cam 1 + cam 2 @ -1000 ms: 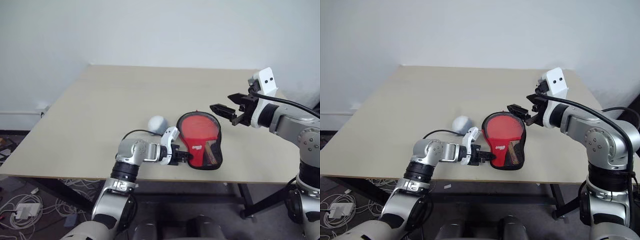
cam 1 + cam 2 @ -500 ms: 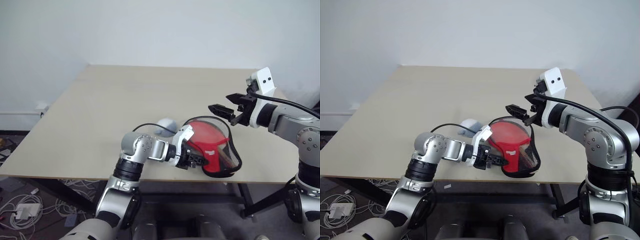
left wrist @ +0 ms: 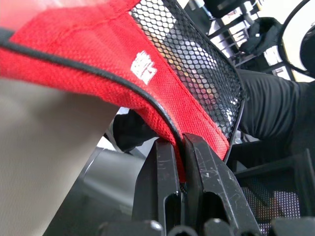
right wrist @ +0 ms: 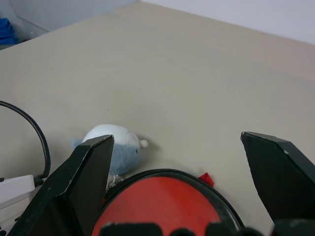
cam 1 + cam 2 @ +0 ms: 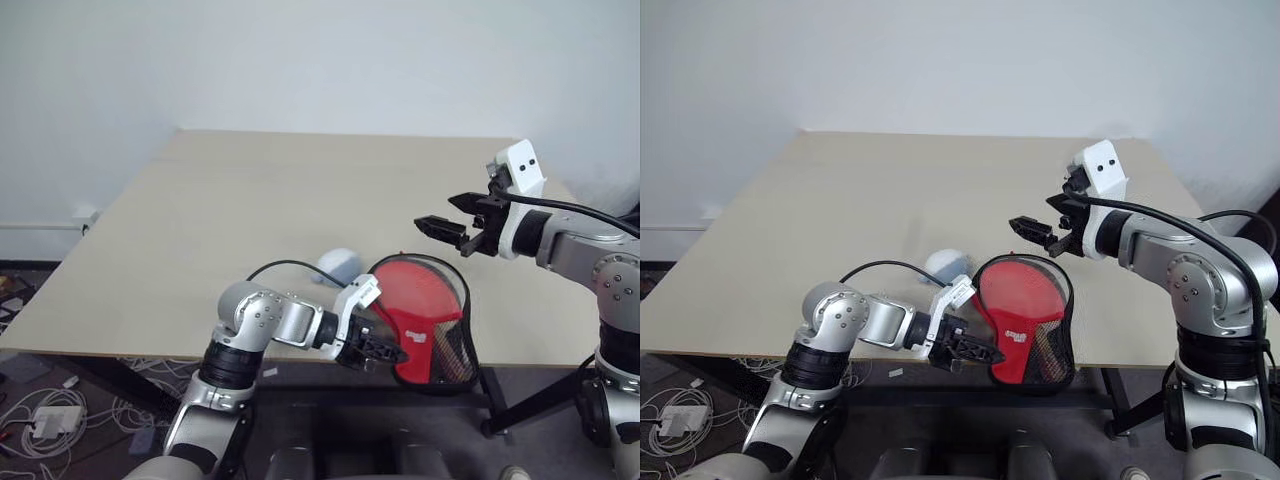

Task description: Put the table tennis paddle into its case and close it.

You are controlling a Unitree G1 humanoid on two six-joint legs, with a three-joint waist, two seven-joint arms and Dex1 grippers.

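Left hand [image 5: 388, 354] has lifted case's near end off table [image 5: 200, 220].

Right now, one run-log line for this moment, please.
left gripper: shut on case edge, lifted at table front | right gripper: open above case | paddle: inside case

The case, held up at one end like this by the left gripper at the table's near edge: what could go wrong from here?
1. The left gripper pinches only the case's thin fabric rim, so the cloth may slip out.
2. The case sticks out tilted past the table edge; the table tennis paddle seen through the mesh might slide out and fall to the floor.
3. The right gripper, open above, would have to close on a soft target.
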